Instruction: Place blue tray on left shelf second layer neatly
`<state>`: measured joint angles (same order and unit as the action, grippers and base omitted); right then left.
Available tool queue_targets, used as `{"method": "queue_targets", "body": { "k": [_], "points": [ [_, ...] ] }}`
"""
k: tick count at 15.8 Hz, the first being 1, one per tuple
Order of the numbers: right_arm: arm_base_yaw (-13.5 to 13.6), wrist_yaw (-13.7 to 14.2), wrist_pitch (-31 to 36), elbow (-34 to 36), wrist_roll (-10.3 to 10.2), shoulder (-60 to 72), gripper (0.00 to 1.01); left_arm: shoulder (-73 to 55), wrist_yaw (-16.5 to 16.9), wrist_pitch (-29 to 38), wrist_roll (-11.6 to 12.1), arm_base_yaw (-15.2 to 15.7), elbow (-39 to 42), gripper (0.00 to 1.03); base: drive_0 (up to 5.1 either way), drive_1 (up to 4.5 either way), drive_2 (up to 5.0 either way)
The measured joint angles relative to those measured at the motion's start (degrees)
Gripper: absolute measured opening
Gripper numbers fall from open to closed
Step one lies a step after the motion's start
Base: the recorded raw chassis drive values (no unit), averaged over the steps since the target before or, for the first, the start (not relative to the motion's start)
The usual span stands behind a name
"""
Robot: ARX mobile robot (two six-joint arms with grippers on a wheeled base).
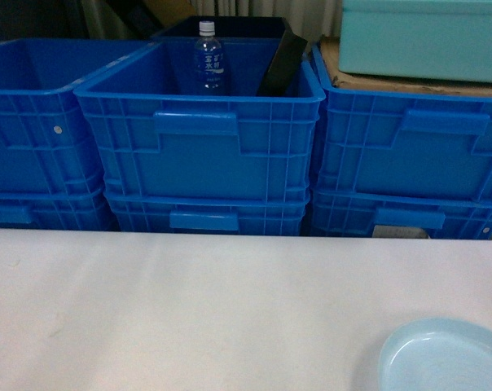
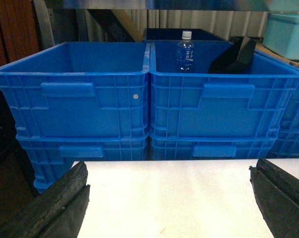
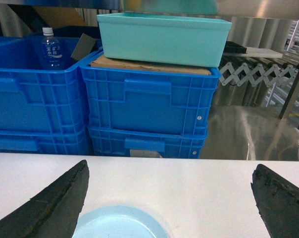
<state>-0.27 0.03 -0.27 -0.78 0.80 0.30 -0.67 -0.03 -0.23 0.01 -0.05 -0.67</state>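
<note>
Blue tray (image 1: pixel 445 356): sits flat on the desk (image 1: pixel 189 309) at its near right corner, only partly in the head view; nothing touches it.
Right gripper (image 3: pixel 169 208): spread wide, hanging just above the desk with the tray's rim (image 3: pixel 120 223) low between its dark fingers (image 3: pixel 50 206), holding nothing.
Left gripper (image 2: pixel 169 198): also spread wide over the desk's left part, holding nothing, bare white surface between its fingers (image 2: pixel 55 203).
Crates (image 1: pixel 201 130): dark-blue ribbed ones stacked two high in a row along the desk's far edge.
Middle crate: a water bottle (image 1: pixel 209 57) stands upright inside, with a black slab (image 1: pixel 283 61) leaning against the right wall.
Right crate (image 3: pixel 149 101): a sheet of cardboard (image 3: pixel 149 65) on top, and a turquoise box (image 3: pixel 162 37) resting on that.
</note>
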Motion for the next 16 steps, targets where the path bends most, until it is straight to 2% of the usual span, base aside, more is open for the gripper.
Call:
{"method": "queue_targets", "body": {
  "k": [16],
  "points": [
    [0.00,0.00,0.00,0.00,-0.11,0.00,0.98,0.00,0.00,0.00,0.00,0.00,0.00,0.98,0.0,0.00,0.0]
  ]
}}
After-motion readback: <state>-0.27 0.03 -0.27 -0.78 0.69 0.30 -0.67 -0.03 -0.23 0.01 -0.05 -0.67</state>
